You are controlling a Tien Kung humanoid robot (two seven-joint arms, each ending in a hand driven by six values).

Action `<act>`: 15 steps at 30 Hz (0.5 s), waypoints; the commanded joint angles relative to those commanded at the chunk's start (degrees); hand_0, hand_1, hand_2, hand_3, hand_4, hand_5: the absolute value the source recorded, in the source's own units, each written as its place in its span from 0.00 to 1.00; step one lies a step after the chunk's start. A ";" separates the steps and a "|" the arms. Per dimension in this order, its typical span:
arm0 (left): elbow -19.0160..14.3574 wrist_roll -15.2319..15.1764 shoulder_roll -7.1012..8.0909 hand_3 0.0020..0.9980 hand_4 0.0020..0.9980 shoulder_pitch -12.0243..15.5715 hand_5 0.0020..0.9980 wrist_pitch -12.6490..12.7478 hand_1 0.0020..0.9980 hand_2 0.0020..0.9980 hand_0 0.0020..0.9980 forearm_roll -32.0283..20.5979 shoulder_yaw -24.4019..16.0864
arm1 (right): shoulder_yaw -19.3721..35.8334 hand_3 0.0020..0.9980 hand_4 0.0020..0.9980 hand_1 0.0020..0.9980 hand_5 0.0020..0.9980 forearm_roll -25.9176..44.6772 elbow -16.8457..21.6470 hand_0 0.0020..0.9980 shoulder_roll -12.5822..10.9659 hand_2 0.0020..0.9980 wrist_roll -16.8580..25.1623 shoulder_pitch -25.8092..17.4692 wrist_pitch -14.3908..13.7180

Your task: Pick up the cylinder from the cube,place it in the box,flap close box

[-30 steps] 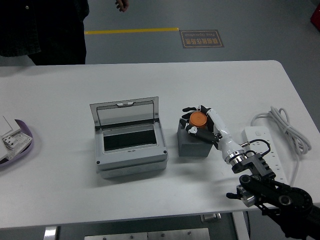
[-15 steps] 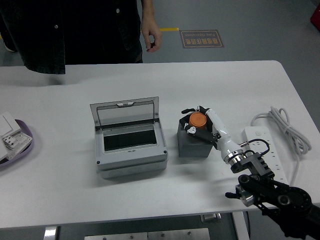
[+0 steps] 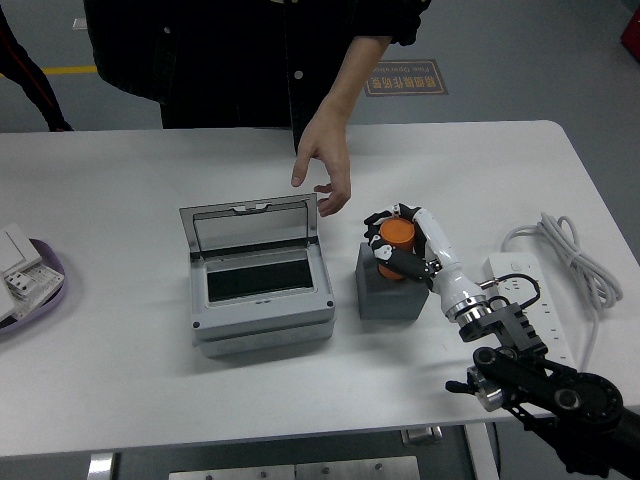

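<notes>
Cylinder's goal, the grey plastic box [image 3: 262, 285], sits open-lidded beside the dark grey cube [image 3: 388, 290]; a person's hand [image 3: 325, 165] hovers near, risking collision; right hand [image 3: 405, 245] fingers wrap the orange cylinder [image 3: 397, 234], lifted just above the cube

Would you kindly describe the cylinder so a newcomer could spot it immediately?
On the white table, right of the open grey box, stands a dark grey cube. The cylinder sits atop it, gripped by the right hand; it is the only orange thing there.
</notes>
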 joint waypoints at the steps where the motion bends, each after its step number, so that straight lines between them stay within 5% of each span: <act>1: 0.01 0.00 -0.03 0.61 0.72 0.06 0.18 0.00 0.57 0.57 0.51 -0.07 0.06 | 0.13 0.25 0.00 0.31 0.00 -0.54 0.71 0.29 -0.05 0.29 -0.10 0.14 -0.18; 8: 0.10 0.00 0.03 0.61 0.72 0.32 0.18 0.02 0.57 0.57 0.51 -0.42 0.39 | 0.71 0.23 0.00 0.28 0.00 -9.60 8.58 0.27 -0.29 0.26 -7.11 1.78 -0.36; 15: 0.32 0.10 0.09 0.61 0.72 0.99 0.18 0.05 0.57 0.57 0.51 -2.16 2.20 | -0.66 0.22 0.00 0.26 0.00 -24.06 13.74 0.23 2.18 0.25 -19.21 6.42 5.66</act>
